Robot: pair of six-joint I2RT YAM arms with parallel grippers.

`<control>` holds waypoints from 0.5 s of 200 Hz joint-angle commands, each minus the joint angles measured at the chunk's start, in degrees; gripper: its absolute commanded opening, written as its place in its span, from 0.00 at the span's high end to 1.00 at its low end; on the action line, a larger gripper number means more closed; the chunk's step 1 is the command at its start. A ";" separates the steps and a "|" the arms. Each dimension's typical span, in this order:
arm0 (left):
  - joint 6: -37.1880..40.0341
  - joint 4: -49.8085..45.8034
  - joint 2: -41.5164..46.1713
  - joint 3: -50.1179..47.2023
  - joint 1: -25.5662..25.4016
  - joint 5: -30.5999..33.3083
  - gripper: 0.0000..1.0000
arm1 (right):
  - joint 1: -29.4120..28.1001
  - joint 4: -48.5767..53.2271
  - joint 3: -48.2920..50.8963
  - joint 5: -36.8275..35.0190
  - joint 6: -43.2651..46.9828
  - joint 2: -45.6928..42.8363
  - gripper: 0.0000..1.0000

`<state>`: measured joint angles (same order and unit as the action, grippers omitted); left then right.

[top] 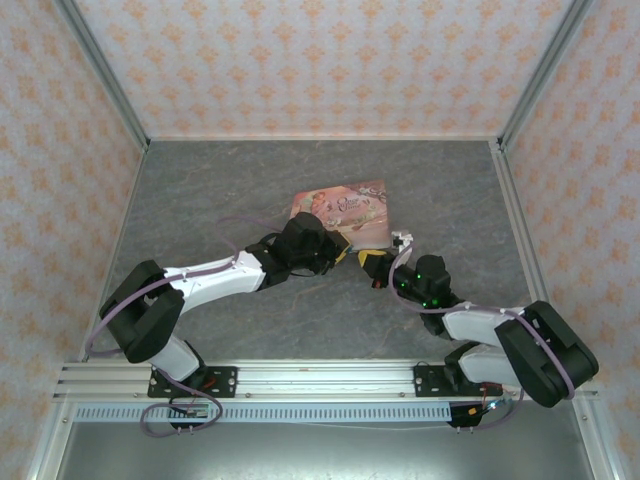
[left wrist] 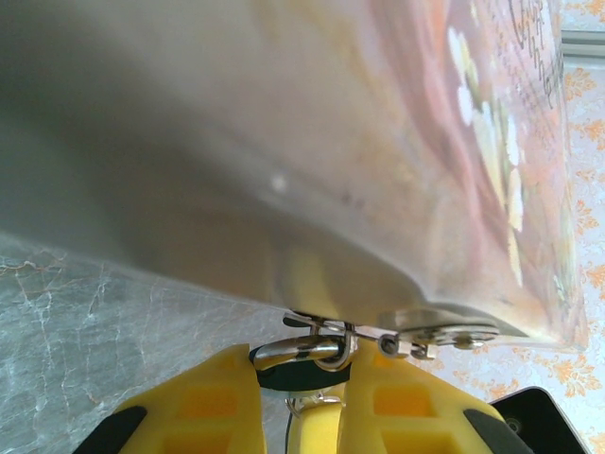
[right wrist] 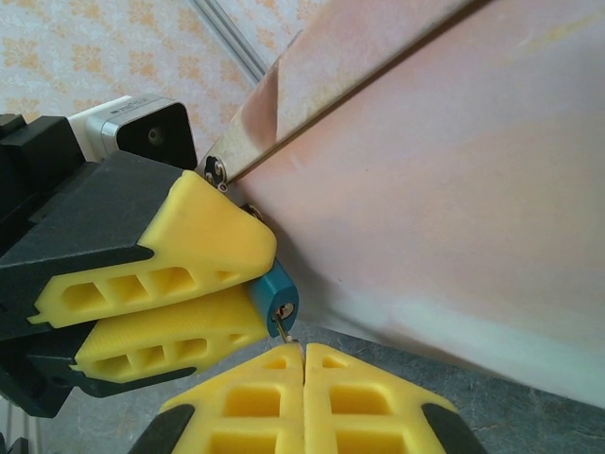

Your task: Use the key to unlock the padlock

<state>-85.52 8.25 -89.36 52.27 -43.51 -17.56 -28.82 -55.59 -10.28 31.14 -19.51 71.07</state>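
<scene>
A tiny teal padlock hangs from the hasp on the near side of a pink illustrated tin. My left gripper is shut on the padlock's body, and the metal shackle shows just above its yellow fingers. From the right wrist view, the left gripper comes in from the left and clamps the lock. My right gripper is shut on a thin metal key, whose tip sits in the keyhole on the lock's end face. From above, both grippers meet at the tin's near edge.
The tin's side wall rises close behind the lock and fills much of both wrist views. It rests on a grey mat inside patterned walls with metal corner posts.
</scene>
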 commanded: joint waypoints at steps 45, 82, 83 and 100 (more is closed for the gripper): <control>-1.06 2.34 2.35 0.11 -0.52 -0.20 0.88 | 0.28 -2.33 -1.47 0.06 0.28 0.04 1.00; -1.06 2.38 2.22 0.25 -0.48 -0.28 0.88 | 0.32 -2.88 -1.53 -0.46 0.25 0.15 1.00; -1.06 2.38 2.24 0.27 -0.50 -0.28 0.88 | 0.33 -2.87 -1.51 -0.46 0.21 0.18 1.00; -1.06 2.30 2.34 0.23 -0.52 -0.31 0.88 | 0.34 -3.01 -1.74 -0.70 0.13 0.39 1.00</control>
<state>-85.52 8.25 -89.36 52.27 -43.51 -17.58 -28.82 -55.59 -10.31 31.05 -19.51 71.26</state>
